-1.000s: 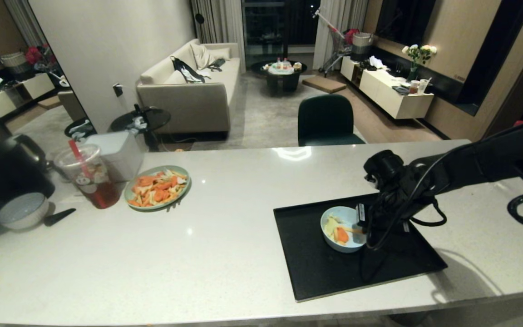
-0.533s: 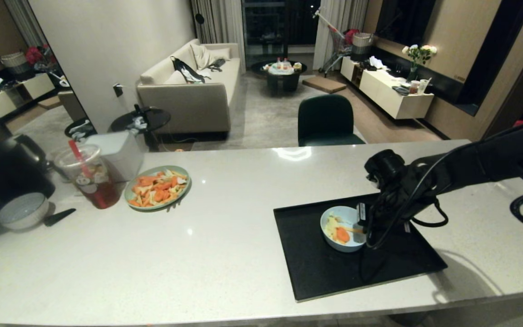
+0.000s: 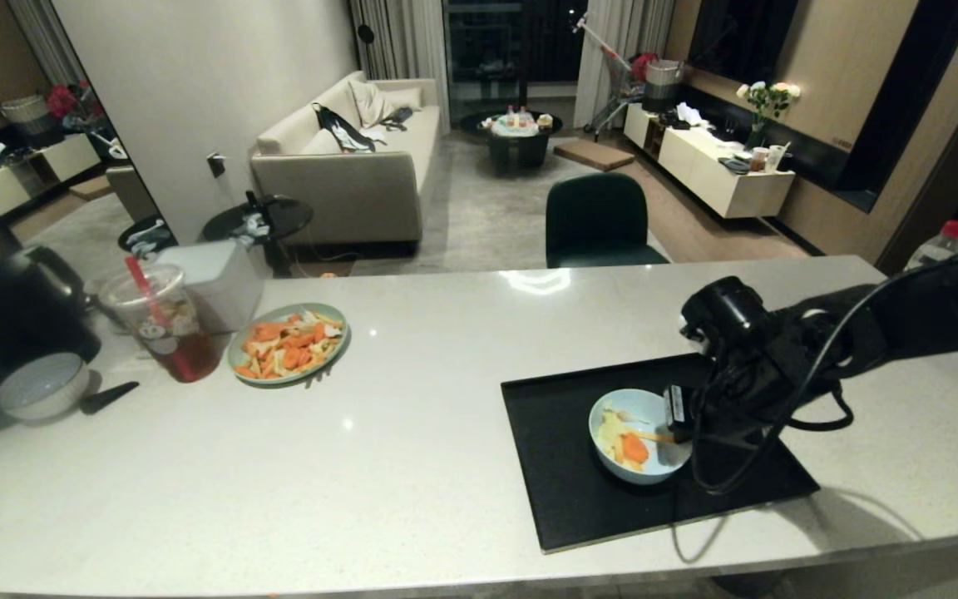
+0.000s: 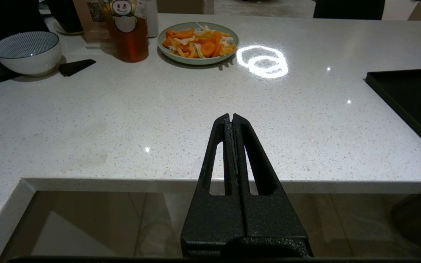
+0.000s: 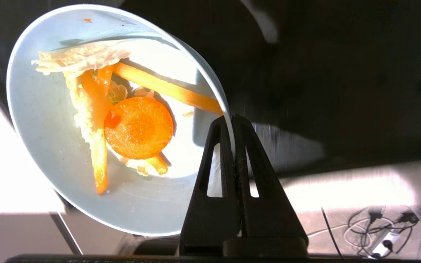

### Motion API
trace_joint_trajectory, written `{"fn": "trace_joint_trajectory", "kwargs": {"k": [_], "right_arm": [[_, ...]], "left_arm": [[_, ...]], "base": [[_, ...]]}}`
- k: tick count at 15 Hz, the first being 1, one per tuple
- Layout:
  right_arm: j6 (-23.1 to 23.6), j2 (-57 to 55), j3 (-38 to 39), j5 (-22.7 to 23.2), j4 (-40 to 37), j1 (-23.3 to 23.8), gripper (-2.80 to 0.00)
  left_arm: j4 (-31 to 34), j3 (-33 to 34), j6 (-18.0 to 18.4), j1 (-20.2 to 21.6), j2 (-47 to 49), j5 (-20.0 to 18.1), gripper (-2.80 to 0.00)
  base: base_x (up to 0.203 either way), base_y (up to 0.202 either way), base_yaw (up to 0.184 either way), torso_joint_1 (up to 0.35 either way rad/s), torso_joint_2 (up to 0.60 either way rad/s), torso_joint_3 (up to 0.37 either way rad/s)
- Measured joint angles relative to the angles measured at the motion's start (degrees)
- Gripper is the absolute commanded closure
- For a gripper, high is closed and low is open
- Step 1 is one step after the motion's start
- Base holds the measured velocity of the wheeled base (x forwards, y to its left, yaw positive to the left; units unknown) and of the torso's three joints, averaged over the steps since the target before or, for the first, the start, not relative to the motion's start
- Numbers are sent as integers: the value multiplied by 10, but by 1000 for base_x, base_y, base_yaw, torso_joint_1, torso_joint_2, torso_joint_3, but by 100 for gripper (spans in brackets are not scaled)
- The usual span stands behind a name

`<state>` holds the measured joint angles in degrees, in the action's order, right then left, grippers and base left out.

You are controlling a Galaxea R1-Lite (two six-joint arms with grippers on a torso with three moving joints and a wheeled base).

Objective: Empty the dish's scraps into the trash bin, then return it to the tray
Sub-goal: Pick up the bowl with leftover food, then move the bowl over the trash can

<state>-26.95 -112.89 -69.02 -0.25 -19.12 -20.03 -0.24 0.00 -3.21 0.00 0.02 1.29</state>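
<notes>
The worktop (image 3: 412,449) fills my view, pale stone with its near edge toward me. The tray (image 3: 579,499) lies flat by the near right corner of the worktop. What has changed in the last second: my right arm has drawn back toward the near edge, and the dish (image 3: 637,437) has come with it, shifting a little nearer and looking larger than a moment ago. I judge it lifted clear of the tray, since the right wrist view shows floor and cables beyond its rim. So the pick-up is done and the carry to the trash bin, which I cannot see in any view, is what comes next.

The right pincer (image 5: 232,120) is pinching the dish's thin rim between its pressed-together fingers. The left pincer (image 4: 231,118) is pressed together on nothing, parked off the near edge of the worktop.

Inside the dish the scraps (image 5: 122,120) remain: a round carrot slice, orange sticks and pale yellow strips. Near the far left corner a green plate (image 3: 288,343) holds more cut vegetables, beside a lidded cup (image 3: 165,329) of reddish drink and a white bowl (image 3: 40,384) whose contents I cannot see.
</notes>
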Motion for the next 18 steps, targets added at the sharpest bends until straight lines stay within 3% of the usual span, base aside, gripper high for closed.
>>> {"fn": "trace_joint_trajectory", "kwargs": {"k": [13, 18], "right_arm": [[13, 345, 405, -3, 24, -77, 0], [17, 440, 494, -3, 22, -78, 0]], "left_arm": [[0, 0, 0, 0, 0, 0, 0], [0, 0, 0, 0, 0, 0, 0]], "base": [[0, 0, 0, 0, 0, 0], [0, 0, 0, 0, 0, 0]]}}
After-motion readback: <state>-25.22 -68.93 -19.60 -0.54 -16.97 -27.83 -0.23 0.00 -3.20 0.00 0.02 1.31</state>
